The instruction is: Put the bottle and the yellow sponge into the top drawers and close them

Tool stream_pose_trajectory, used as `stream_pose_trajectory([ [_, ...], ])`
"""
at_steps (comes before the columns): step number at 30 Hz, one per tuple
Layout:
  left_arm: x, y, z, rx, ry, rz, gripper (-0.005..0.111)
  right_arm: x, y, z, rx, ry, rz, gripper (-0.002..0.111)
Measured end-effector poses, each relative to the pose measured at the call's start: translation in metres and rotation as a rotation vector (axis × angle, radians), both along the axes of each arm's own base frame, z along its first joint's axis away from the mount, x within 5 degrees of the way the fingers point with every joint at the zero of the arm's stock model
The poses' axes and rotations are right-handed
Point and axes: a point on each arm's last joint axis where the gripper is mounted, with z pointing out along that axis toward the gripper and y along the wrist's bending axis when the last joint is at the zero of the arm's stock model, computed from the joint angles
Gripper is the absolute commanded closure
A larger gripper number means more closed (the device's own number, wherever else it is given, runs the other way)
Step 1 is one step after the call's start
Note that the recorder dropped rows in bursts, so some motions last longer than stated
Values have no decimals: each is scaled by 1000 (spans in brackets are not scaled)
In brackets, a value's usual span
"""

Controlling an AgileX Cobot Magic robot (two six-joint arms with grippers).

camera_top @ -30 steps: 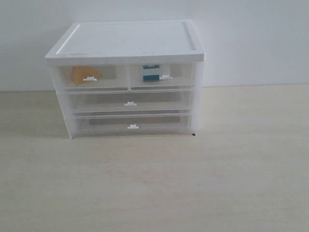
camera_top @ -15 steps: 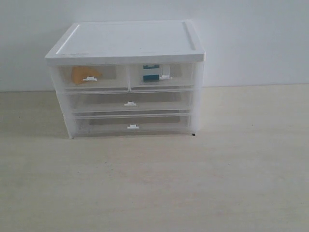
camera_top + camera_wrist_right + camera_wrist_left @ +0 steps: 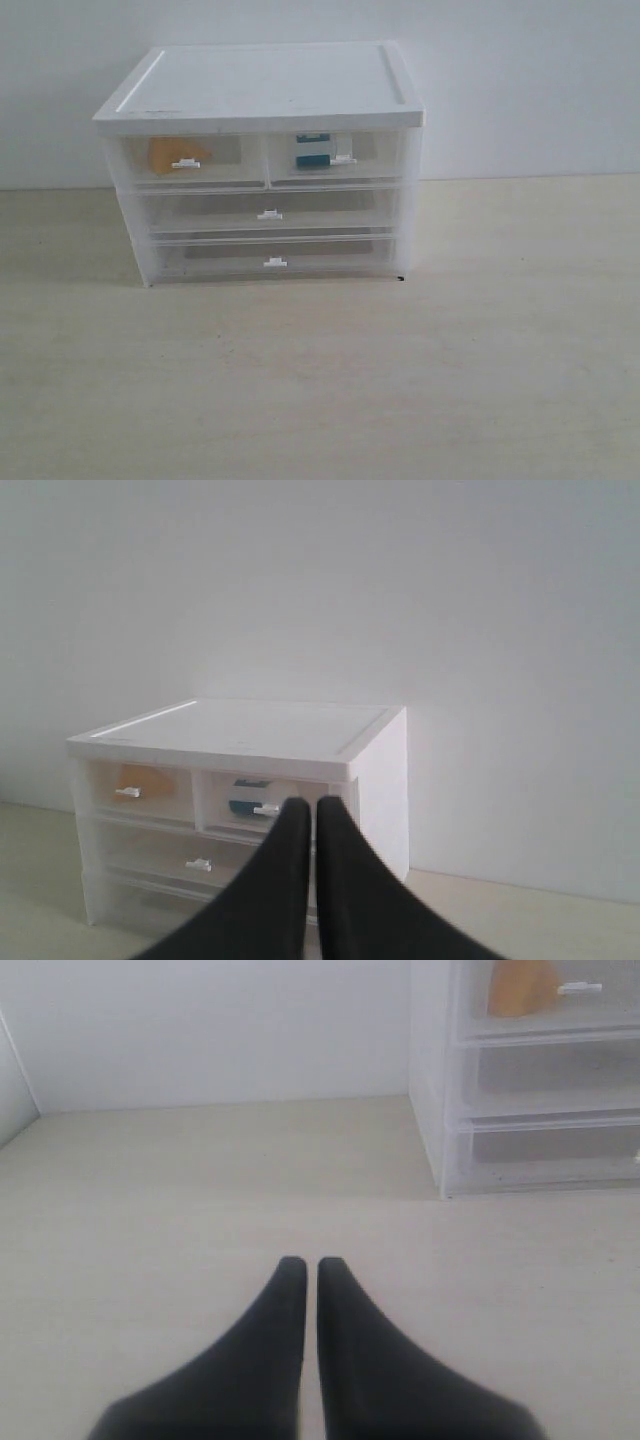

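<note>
Dark teal stubby bottle with white cap (image 3: pixel 313 157): we see it inside the right-hand one of the two translucent half-width top drawers (image 3: pixel 375 150); the hazy plastic hides its long axis.
Small yellow-orange foam sponge (image 3: pixel 165 155): inside the other top drawer, behind its white handle (image 3: pixel 186 163).
Drawer fronts: both look flush with the white-topped plastic cabinet (image 3: pixel 270 85), so we judge them closed.
Left hand (image 3: pixel 302 1265): fingers pressed together, empty, low over the pale bench (image 3: pixel 420 380), with the cabinet well apart ahead.
Right hand (image 3: pixel 302 805): pinched closed, empty, aimed at the bottle's drawer, well apart.
Coming move: we judge none is needed.
</note>
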Motion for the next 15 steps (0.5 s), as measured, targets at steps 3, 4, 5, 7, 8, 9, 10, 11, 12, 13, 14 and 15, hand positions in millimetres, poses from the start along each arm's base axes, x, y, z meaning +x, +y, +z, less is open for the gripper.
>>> stream_pose_trajectory([
  [3, 0, 0, 0, 0, 0, 0, 103, 0, 0, 0, 0, 0, 0, 108],
  [4, 0, 0, 0, 0, 0, 0, 103, 0, 0, 0, 0, 0, 0, 108],
  [5, 0, 0, 0, 0, 0, 0, 103, 0, 0, 0, 0, 0, 0, 108],
  [7, 0, 0, 0, 0, 0, 0, 103, 0, 0, 0, 0, 0, 0, 108],
  [8, 0, 0, 0, 0, 0, 0, 103, 0, 0, 0, 0, 0, 0, 108],
  [9, 0, 0, 0, 0, 0, 0, 103, 0, 0, 0, 0, 0, 0, 108],
  [10, 0, 0, 0, 0, 0, 0, 103, 0, 0, -1, 4, 4, 0, 108],
  [11, 0, 0, 0, 0, 0, 0, 103, 0, 0, -1, 14, 5, 5, 108],
  [12, 0, 0, 0, 0, 0, 0, 103, 1, 0, -4, 29, 17, 9, 108],
  [13, 0, 0, 0, 0, 0, 0, 103, 1, 1, -6, 41, 20, 16, 108],
  [14, 0, 0, 0, 0, 0, 0, 103, 1, 1, -10, 52, 27, 21, 108],
  [15, 0, 0, 0, 0, 1, 0, 103, 1, 1, -14, 62, 31, 24, 108],
])
